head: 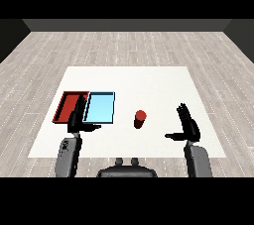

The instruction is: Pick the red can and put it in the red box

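Here, the red can point(140, 119) stands left of the right hand point(187, 127).

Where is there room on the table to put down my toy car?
The far strip of the white table, behind both trays, is bare. So is the patch between the red can and the right hand. The near left is crowded: the left hand sits against the red tray and light blue tray.
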You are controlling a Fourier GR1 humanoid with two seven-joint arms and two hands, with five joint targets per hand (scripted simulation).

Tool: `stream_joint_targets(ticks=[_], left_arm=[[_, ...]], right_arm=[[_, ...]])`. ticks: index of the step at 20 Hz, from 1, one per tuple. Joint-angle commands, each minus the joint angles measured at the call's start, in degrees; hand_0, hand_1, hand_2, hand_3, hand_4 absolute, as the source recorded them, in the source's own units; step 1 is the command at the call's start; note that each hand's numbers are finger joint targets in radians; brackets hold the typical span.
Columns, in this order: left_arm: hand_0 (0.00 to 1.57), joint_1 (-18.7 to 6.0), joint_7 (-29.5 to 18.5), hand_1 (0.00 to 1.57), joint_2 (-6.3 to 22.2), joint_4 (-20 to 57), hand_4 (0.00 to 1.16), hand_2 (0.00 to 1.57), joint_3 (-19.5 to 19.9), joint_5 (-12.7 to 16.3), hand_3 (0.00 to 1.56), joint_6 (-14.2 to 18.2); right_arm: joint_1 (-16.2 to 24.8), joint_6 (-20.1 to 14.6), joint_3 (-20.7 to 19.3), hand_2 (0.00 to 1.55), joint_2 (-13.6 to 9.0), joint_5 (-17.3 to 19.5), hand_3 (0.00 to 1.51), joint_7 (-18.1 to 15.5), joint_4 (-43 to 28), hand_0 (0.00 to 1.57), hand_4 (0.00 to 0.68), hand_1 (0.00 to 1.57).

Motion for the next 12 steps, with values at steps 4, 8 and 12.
stream_joint_targets(ticks=[4,8,12], left_arm=[[0.00,-0.28,-16.98,0.00,-0.82,6.72,0.00,0.00,1.99,0.60,0.00,-1.86],[0.00,0.57,-16.84,0.00,-1.74,5.08,0.00,0.00,0.15,0.13,0.00,-1.71],[0.00,-0.59,-16.57,0.00,-0.53,5.50,0.00,0.00,1.67,0.15,0.00,-1.12]], right_arm=[[6.33,7.07,-1.72,0.00,-0.55,-1.20,0.00,-14.28,1.30,0.00,0.000,0.00],[5.17,6.74,-3.41,0.00,-0.56,-3.70,0.00,-8.76,-4.94,0.00,0.000,0.00],[0.27,5.28,-3.30,0.00,1.71,0.76,0.00,-15.14,5.78,0.00,0.000,0.00]])
